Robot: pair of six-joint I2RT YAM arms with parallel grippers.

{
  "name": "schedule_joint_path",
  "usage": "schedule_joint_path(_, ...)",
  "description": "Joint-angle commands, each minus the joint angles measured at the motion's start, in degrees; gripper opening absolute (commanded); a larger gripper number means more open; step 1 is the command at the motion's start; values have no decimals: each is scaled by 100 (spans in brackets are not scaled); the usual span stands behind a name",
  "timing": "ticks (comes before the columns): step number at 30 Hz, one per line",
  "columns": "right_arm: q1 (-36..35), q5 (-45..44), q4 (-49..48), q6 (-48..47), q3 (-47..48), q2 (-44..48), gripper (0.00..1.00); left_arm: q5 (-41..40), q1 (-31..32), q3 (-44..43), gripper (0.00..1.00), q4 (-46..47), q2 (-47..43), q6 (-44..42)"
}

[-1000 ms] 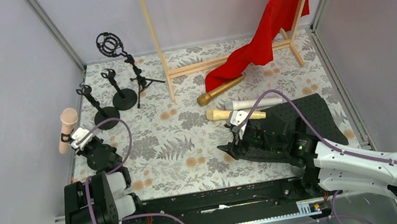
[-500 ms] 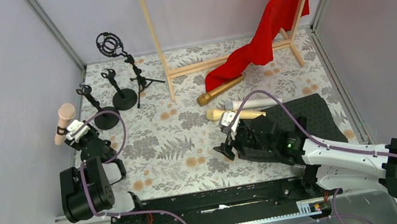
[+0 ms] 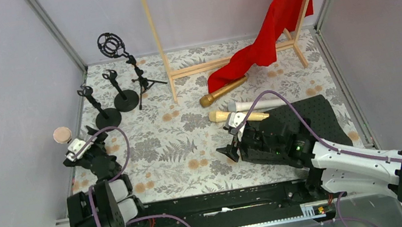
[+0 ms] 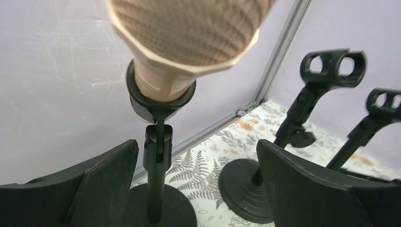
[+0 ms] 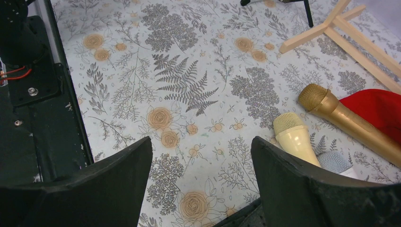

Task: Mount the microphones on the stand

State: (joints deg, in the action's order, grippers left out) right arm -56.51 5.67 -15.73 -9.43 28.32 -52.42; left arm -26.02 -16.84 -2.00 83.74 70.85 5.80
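Left end effector (image 4: 196, 142) has let go of the pink mic (image 4: 189, 28) and stayed close by it, its jaws apart and empty. We now see that mic upright in the clip of the leftmost stand (image 4: 157, 156), so one of four looks done. Right end effector (image 5: 201, 142), jaws also apart, hovers over the counter (image 5: 179, 85) near the yellow mic (image 5: 295, 137). That one lies against the white mic (image 5: 335, 163), with the gold mic (image 5: 350, 120) just beyond, beside the red cloth (image 5: 378, 106). Three empty stands (image 4: 302, 113) wait right of the filled one. We judge the packed mics make a clean grasp awkward.
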Motion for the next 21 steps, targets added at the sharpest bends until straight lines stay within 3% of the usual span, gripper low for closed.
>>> schedule_joint_path(1, 17, 109, -112, -15, 140, 262, 83, 43, 34, 182, 99, -186, -864, 636)
schedule_joint_path(7, 17, 135, 11, -16, 113, 477, 83, -510, 332, 277, 99, -2493, -2342, 1380)
schedule_joint_path(11, 17, 115, 45, 6, 16, 673, 83, -1277, 1017, 235, 99, -3568, -2889, 1569)
schedule_joint_path(14, 17, 80, 69, 11, -61, 810, 83, -1410, 1525, 235, 99, -4253, -3214, 1893)
schedule_joint_path(17, 17, -7, 58, 11, -131, 900, 83, -1341, 2001, 235, 99, -4334, -3187, 2121)
schedule_joint_path(21, 17, -87, 75, 35, -151, 965, 83, -1538, 2492, -115, 99, -3991, -2418, 1600)
